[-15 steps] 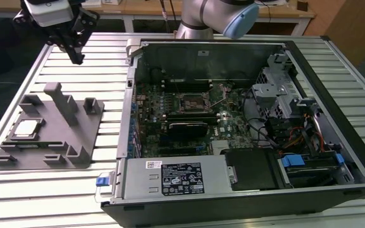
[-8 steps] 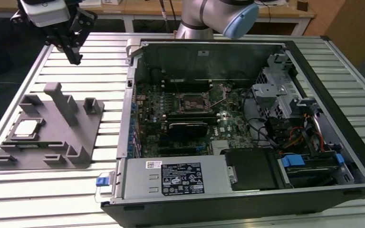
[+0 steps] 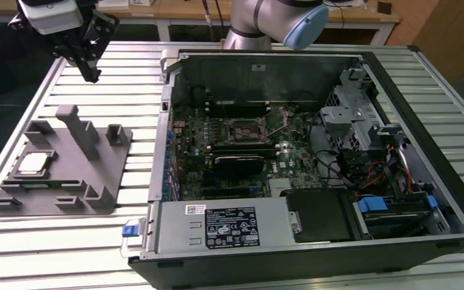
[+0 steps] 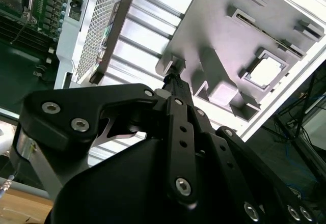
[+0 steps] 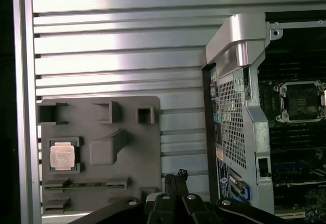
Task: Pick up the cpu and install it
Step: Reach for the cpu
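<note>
The cpu is a small silver-topped square lying flat in a recess of the grey holder block at the exterior view's left. It also shows in the first wrist view and the second wrist view. My gripper hangs high above the slatted table, farther back than the holder, well apart from the cpu. Its black fingers come together at the tips with nothing between them. The motherboard socket sits inside the open computer case with its metal frame around it.
The open computer case takes up the middle and the exterior view's right, with a power supply at the front and drive cages. The holder block has upright posts. The slatted metal table lies under everything.
</note>
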Action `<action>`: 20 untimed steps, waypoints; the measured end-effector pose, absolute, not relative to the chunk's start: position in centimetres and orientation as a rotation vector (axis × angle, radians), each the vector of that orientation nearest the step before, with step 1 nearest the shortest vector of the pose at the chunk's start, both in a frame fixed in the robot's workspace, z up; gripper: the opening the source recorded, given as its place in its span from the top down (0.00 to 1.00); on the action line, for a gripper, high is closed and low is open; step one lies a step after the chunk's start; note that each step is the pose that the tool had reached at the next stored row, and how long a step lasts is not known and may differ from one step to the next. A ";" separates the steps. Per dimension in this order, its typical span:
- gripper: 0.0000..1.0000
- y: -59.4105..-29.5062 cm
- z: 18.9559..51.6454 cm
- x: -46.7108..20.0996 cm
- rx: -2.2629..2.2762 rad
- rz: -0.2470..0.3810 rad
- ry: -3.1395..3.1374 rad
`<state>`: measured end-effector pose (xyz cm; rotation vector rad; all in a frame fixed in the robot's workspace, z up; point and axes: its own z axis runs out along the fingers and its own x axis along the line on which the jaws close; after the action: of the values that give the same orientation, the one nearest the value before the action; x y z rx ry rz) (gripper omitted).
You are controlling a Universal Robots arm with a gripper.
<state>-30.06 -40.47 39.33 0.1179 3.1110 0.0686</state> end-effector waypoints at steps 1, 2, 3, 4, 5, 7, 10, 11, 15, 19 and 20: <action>0.89 -40.5 39.3 -30.1 0.118 0.069 3.111; 0.89 -40.5 39.3 -30.2 0.118 0.069 3.111; 0.89 -40.5 39.3 -30.3 0.118 0.069 3.111; 0.89 -40.5 39.3 -30.4 0.118 0.069 3.111; 0.89 -40.5 39.3 -30.5 0.118 0.069 3.111; 0.89 -40.5 39.3 -30.6 0.118 0.069 3.111; 0.89 -40.6 39.3 -30.8 0.118 0.069 3.111; 0.89 -40.6 39.3 -30.9 0.118 0.069 3.111; 0.89 -40.6 39.3 -31.2 0.118 0.069 3.111; 0.89 -40.6 39.3 -31.5 0.118 0.069 3.111; 0.89 -40.7 39.3 -31.5 0.118 0.069 3.111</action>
<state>-31.55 -40.65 39.33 0.1179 3.1110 0.0694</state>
